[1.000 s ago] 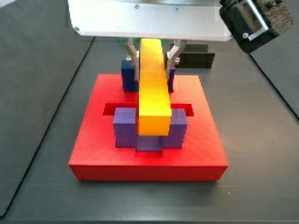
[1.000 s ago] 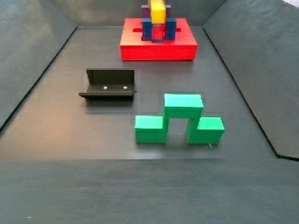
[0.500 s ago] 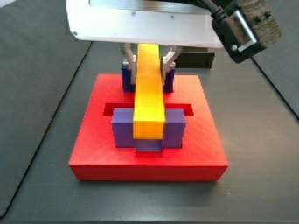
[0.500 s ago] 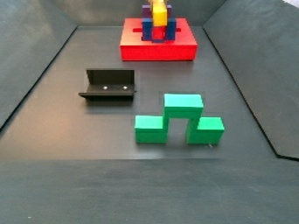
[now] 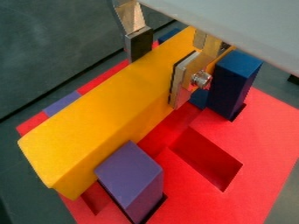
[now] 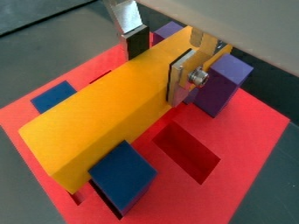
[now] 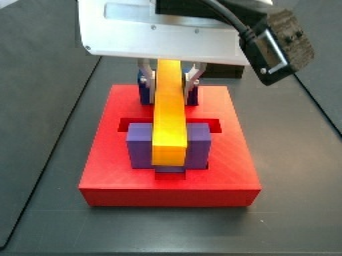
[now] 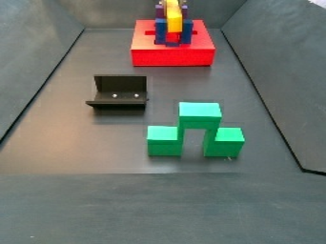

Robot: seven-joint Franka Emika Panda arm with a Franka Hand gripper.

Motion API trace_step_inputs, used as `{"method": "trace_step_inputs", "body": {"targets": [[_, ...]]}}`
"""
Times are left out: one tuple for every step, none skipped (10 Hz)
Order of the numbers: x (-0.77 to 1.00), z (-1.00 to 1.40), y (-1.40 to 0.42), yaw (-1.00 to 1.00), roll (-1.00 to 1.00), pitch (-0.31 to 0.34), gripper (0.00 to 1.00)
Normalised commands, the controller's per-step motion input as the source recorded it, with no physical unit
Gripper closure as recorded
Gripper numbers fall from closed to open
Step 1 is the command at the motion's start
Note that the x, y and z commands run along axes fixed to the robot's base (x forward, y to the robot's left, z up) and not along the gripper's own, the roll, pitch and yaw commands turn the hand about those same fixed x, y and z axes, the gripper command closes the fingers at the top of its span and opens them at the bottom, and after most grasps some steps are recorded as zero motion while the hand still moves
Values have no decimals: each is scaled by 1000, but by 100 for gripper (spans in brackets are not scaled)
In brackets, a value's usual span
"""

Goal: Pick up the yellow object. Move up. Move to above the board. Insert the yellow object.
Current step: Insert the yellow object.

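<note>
— Two silver finger plates with dark pads are what we see of the gripper [image 5: 163, 59] in both wrist views: how do they stand?

— We see them pinching the long yellow-orange rectangular bar [image 5: 111, 127], one plate [image 6: 184, 74] flat against each long side, near the bar's middle.

— Where is the bar?

— Over the large flat red square slab [image 7: 234, 170]. In a side view the bar [image 7: 168, 115] runs level from the gripper [image 7: 170, 78] at twelve o'clock toward six o'clock, its near end between the purple square posts [image 7: 144, 145] near the slab's front. We cannot tell whether that end touches the floor of the slot.

— What else stands on the slab?

— A blue square post [image 5: 236, 80] just beyond the clamped middle in a wrist view, and a rectangular recess [image 6: 186, 150] open beside the bar.

— And off the slab?

— In a side view the slab [image 8: 173, 55] sits at twelve o'clock on the dark grey floor [image 8: 76, 200]. We find the dark L-shaped fixture [image 8: 118, 93] toward nine o'clock and the green stepped block [image 8: 195, 131] near the centre, well apart from the slab.
</note>
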Motion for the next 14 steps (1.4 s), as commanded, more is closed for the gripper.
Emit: {"method": "trace_step_inputs", "body": {"targets": [[143,-274,0,0,0,64,100],[197,-277,0,0,0,69,100],[203,-266,0,0,0,76,100],[200,-260,0,0,0,80,100],[166,-240,0,0,0,80,100],[63,-220,40,-74,0,80,100],[9,-243,20,-89,0,70,100],[0,-260,0,-89,-9,20,100],[0,-337,0,-74,-1,0,100],[0,-429,0,-29,-9,0,100],[0,-429,-3,0,-23,0,100],[0,-463,0,0,-4,0,100],[0,-497,0,0,0,0,100],[0,-177,0,0,0,19,100]]}}
